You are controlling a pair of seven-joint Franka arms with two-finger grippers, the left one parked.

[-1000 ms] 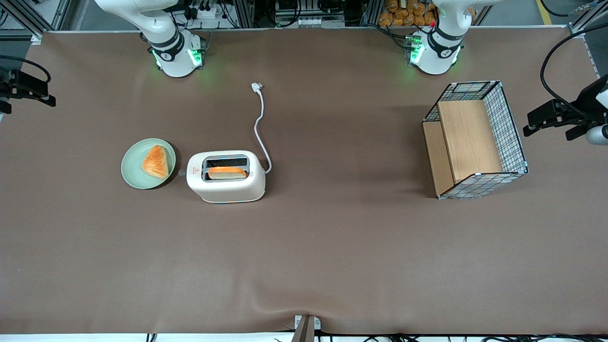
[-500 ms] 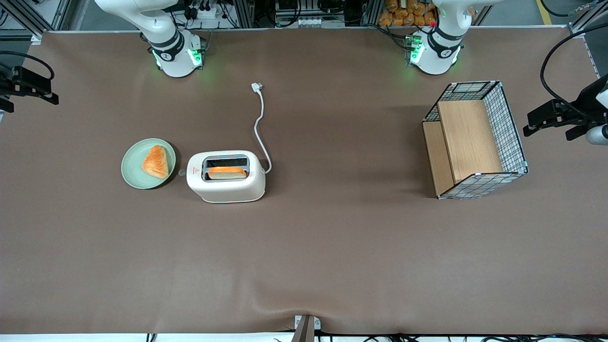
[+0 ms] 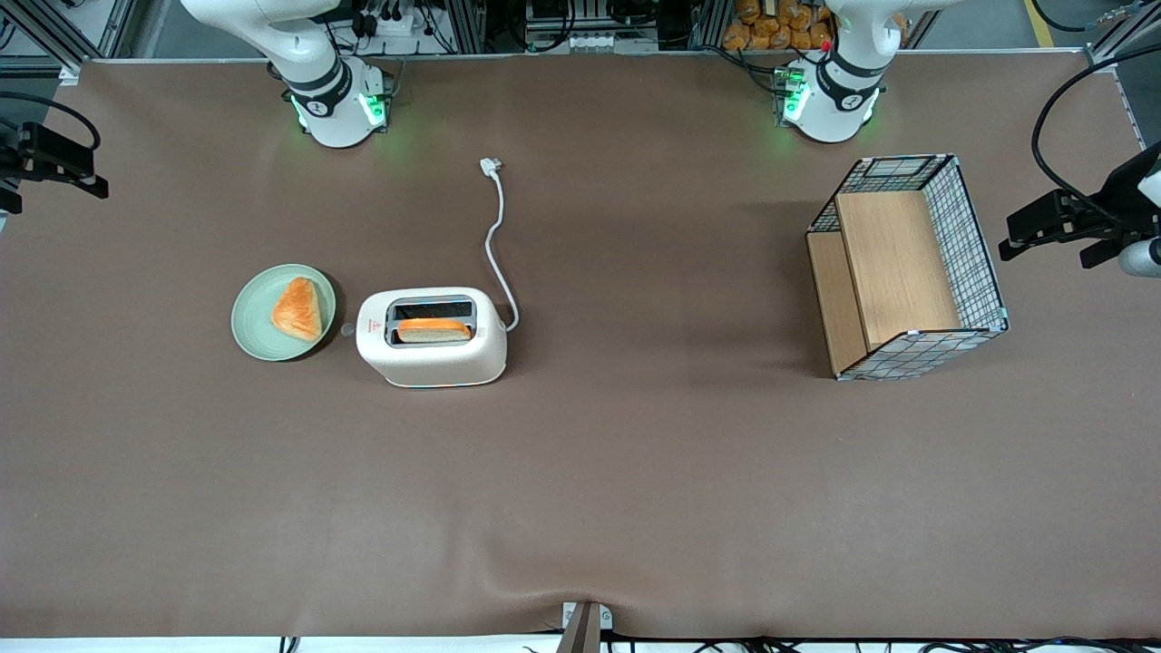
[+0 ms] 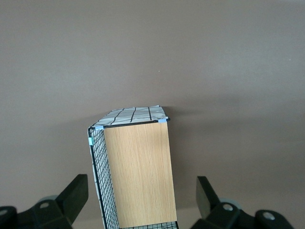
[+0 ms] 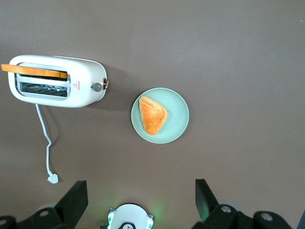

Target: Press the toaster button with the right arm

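Since the frame a second ago, the gripper (image 3: 50,163) at the upper left edge of the front view has shifted slightly upward, while everything on the table has stayed where it was. It hangs high over the working arm's end of the table, well apart from the toaster (image 3: 432,336), and in the right wrist view its two black fingers (image 5: 74,202) stand wide apart with nothing between them. The toaster sits left of centre in the front view, upright, with a slice of bread (image 3: 434,329) standing in the slot nearer the front camera. The toaster button (image 3: 347,330), a small grey knob, sticks out of the narrow end that faces the green plate (image 3: 256,331); knob and plate are close but not touching. A triangular pastry (image 3: 297,308) lies on the plate. The white cord (image 3: 495,238) runs from the toaster's other end up to its plug (image 3: 491,165). A wire basket (image 3: 910,266) with wooden panels lies toward the parked arm's end of the table.
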